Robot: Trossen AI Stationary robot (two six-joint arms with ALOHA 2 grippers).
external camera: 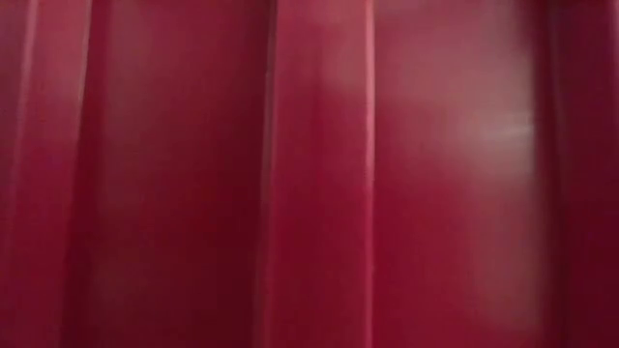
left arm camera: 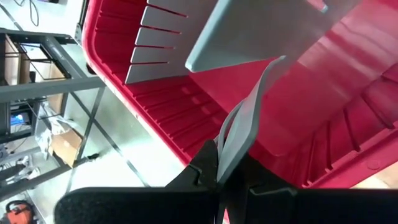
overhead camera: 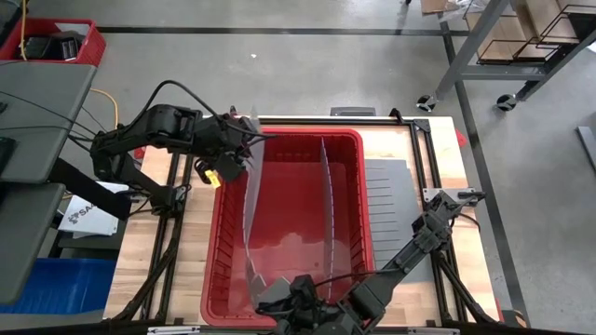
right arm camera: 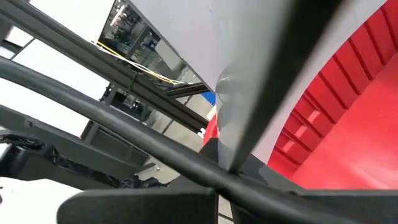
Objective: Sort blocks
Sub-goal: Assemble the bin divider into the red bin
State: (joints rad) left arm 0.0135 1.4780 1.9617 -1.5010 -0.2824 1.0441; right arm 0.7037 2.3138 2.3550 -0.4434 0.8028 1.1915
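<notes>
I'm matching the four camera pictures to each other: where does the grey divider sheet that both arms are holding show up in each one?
High view: the held divider sheet stands on edge in the red bin's left half.
Low view: not in it; only red bin wall.
Left wrist view: clamped in the left pincer.
Right wrist view: clamped in the right pincer.
Shared landmark: the red bin.
</notes>
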